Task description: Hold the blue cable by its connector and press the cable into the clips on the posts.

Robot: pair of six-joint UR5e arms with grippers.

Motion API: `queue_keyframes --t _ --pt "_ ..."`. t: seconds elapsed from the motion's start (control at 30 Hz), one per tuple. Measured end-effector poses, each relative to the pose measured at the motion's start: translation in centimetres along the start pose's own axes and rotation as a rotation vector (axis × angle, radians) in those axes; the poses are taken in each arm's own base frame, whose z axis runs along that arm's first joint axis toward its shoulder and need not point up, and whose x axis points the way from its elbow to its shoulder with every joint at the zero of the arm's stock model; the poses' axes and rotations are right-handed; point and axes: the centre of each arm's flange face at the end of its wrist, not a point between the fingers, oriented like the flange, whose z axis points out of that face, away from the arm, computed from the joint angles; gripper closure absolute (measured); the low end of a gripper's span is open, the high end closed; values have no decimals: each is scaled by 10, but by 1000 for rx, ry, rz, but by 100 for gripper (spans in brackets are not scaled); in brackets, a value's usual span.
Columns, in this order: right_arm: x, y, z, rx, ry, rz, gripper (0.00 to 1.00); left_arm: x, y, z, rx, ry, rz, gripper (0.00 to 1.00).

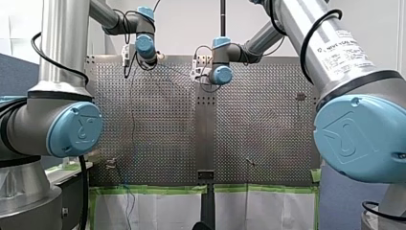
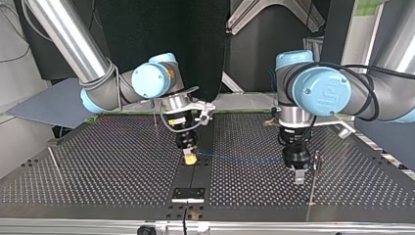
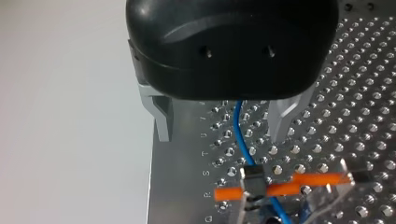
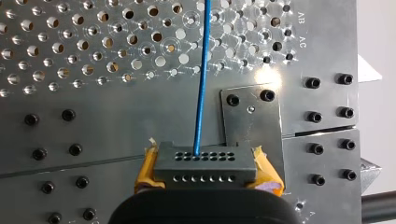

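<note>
In the top view the thin blue cable (image 2: 240,158) stretches level between my two grippers, just above the perforated table (image 2: 98,161). My right gripper (image 2: 190,159), at that view's left, is shut with its yellow pads (image 4: 145,170) on the dark grey connector (image 4: 204,164); the cable (image 4: 201,93) leaves the connector straight ahead. My left gripper (image 2: 299,177) hangs over the cable partway along it. Its metal fingers (image 3: 163,122) stand open, and the cable (image 3: 240,135) runs between them untouched toward a clip with an orange bar (image 3: 280,186).
A thin upright post (image 2: 313,181) stands right beside my left gripper. A slanted rod (image 2: 55,164) stands at the top view's left, and a small black plate (image 2: 188,194) lies at the near edge, below my right gripper. Green tape (image 1: 153,189) lines the table's edge.
</note>
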Motion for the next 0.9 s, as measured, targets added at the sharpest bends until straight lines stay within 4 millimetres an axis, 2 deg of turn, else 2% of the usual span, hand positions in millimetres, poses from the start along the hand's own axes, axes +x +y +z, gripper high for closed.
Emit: queue_keyframes --t 0.33,0.63,0.9 --pt "0 0 0 0 0 0 100 1 1 1 -7 0 1 0" --pt "0 0 0 1 -2 0 100 27 -9 15 11 57 32 0" --pt "0 0 0 1 -1 -1 100 29 -9 18 13 60 27 0"
